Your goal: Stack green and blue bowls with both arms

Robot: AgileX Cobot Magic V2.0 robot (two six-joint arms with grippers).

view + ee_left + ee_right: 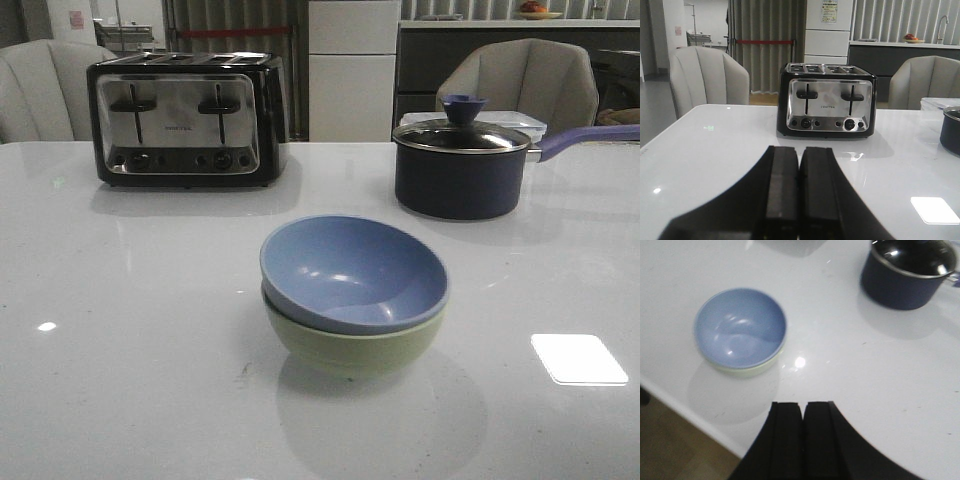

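Observation:
The dusty blue bowl (352, 270) sits nested inside the pale green bowl (350, 345) near the middle of the white table, slightly tilted. The stack also shows in the right wrist view, the blue bowl (740, 326) over a sliver of the green bowl (747, 371). My right gripper (803, 405) is shut and empty, above the table and apart from the bowls. My left gripper (800, 150) is shut and empty, well above the table and facing the toaster. Neither arm shows in the front view.
A black and chrome toaster (185, 118) stands at the back left. A dark navy saucepan with a glass lid (462, 165) stands at the back right, a clear container (520, 122) behind it. Chairs stand beyond the table. The table's near edge (685, 412) shows in the right wrist view.

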